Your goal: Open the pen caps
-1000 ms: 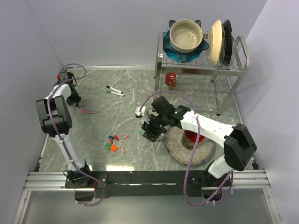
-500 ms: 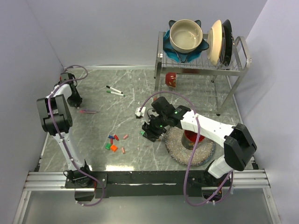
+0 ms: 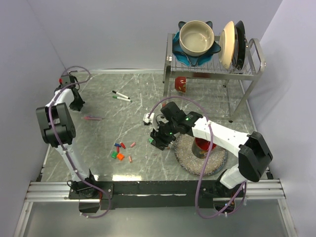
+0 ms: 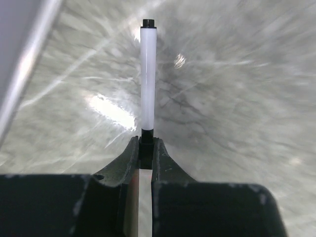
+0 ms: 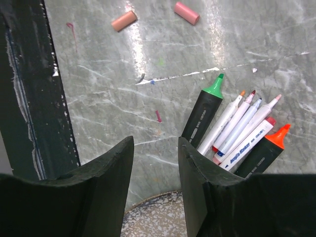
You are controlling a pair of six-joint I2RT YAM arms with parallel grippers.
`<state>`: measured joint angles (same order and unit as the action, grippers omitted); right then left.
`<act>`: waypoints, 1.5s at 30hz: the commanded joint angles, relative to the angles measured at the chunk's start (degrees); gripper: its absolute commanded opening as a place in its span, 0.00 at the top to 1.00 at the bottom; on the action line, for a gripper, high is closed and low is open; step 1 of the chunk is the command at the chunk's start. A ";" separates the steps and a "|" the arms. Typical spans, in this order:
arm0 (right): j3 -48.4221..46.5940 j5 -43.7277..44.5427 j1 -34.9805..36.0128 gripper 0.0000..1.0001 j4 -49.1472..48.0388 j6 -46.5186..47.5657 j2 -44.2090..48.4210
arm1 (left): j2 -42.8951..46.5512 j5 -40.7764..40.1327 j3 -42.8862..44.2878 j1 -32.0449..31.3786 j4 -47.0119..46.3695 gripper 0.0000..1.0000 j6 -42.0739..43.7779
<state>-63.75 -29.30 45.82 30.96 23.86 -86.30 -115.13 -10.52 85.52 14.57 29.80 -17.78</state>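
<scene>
My left gripper point(image 4: 146, 141) is shut on the black cap point(image 4: 146, 136) of a white marker point(image 4: 148, 79), which points straight away from the fingers over the marble. In the top view this gripper point(image 3: 75, 102) is at the far left of the table. My right gripper point(image 5: 155, 143) is open and empty, low over the table beside a bundle of uncapped markers point(image 5: 237, 126); in the top view it point(image 3: 160, 139) is at the speckled mat's left edge. Loose caps point(image 3: 120, 151), blue, red, green, orange and pink, lie in a cluster; two pink ones point(image 5: 123, 20) show in the right wrist view.
A speckled round mat point(image 3: 190, 158) with a red thing on it lies under the right arm. Two markers point(image 3: 121, 96) and a pink pen point(image 3: 93, 118) lie on the marble. A dish rack point(image 3: 212, 69) with a bowl and plates stands back right, a red cup point(image 3: 180, 84) under it.
My left wrist has risen slightly. The right arm has barely moved.
</scene>
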 commanded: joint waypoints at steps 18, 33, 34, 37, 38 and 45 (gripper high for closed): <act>8.81 -16.92 -7.15 0.34 -8.38 7.41 20.73 | 46.84 45.16 -52.01 -36.61 -42.54 0.99 -28.71; 23.31 -18.79 -4.96 0.10 -3.53 43.81 26.18 | 40.34 48.05 -55.11 -57.72 -42.46 0.99 -29.59; 23.49 -18.17 -4.78 0.10 -3.36 44.34 25.66 | 40.16 48.31 -54.93 -58.59 -42.37 0.99 -29.24; 24.54 -14.22 -3.38 0.16 -4.85 45.05 24.78 | 39.72 49.46 -54.49 -59.91 -42.46 0.99 -28.63; 25.42 -13.08 -2.15 0.19 -5.73 44.79 24.60 | 39.55 50.16 -54.32 -60.18 -42.89 0.99 -28.63; 26.39 -8.23 2.25 0.33 -9.08 43.82 22.15 | 37.18 51.66 -52.65 -64.92 -43.42 0.99 -28.10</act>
<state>-37.80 -40.82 45.74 25.39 66.78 -62.74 -76.84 38.65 29.95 -47.92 -11.55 -47.51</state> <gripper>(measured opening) 0.706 0.121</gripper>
